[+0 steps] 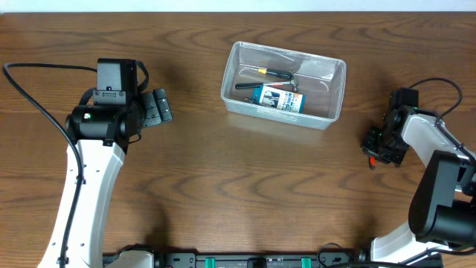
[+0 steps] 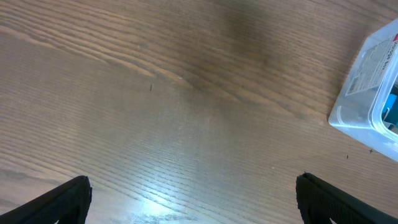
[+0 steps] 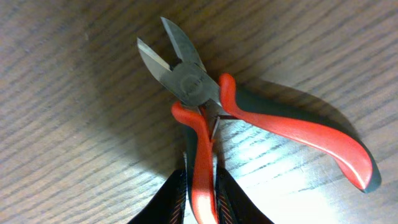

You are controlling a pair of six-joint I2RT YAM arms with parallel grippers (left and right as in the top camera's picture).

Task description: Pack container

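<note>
The clear plastic container (image 1: 284, 84) sits at the back middle of the table; its corner shows in the left wrist view (image 2: 372, 93). Inside lie a blue-and-white box (image 1: 277, 98) and a black tool with a yellow tip (image 1: 268, 74). My right gripper (image 3: 202, 186) is shut on one handle of red-handled cutting pliers (image 3: 205, 106), which rest on the table at the right (image 1: 372, 158), jaws open. My left gripper (image 1: 158, 108) is open and empty over bare wood, left of the container; its fingertips show at the bottom corners of the left wrist view (image 2: 193, 199).
The wooden table (image 1: 238, 186) spreads between the two arms. Black cables (image 1: 37, 97) trail by the left arm and by the right arm (image 1: 439, 85). The table's back edge runs along the top of the overhead view.
</note>
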